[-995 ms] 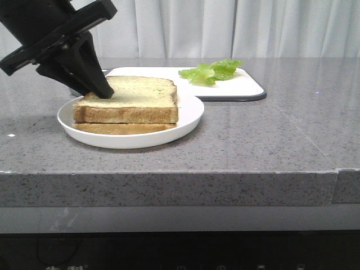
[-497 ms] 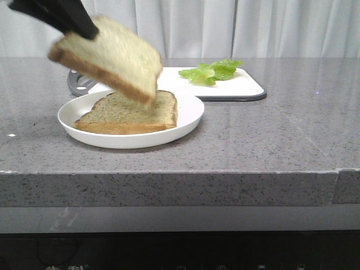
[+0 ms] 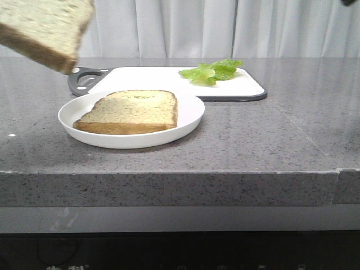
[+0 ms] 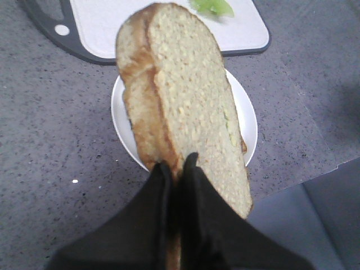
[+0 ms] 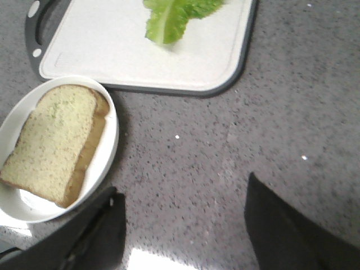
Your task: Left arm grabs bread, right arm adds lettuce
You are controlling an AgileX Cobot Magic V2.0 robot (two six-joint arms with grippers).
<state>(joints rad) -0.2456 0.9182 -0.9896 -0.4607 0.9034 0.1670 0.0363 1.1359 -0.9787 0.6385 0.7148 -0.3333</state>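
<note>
Bread (image 3: pixel 45 31) aloft; lettuce (image 3: pixel 211 71) on board (image 3: pixel 247 87)

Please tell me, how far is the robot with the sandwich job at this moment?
Done: the left gripper is shut on the thick toasted bread slice, held in the air up and to the left of the white round plate. The thinner toast slice lies uncovered on it. In hand: the right gripper is open and empty over the counter. Left: the frilly green lettuce lies on the white cutting board, untouched.

No text, label, brand or number can be read anywhere.
</note>
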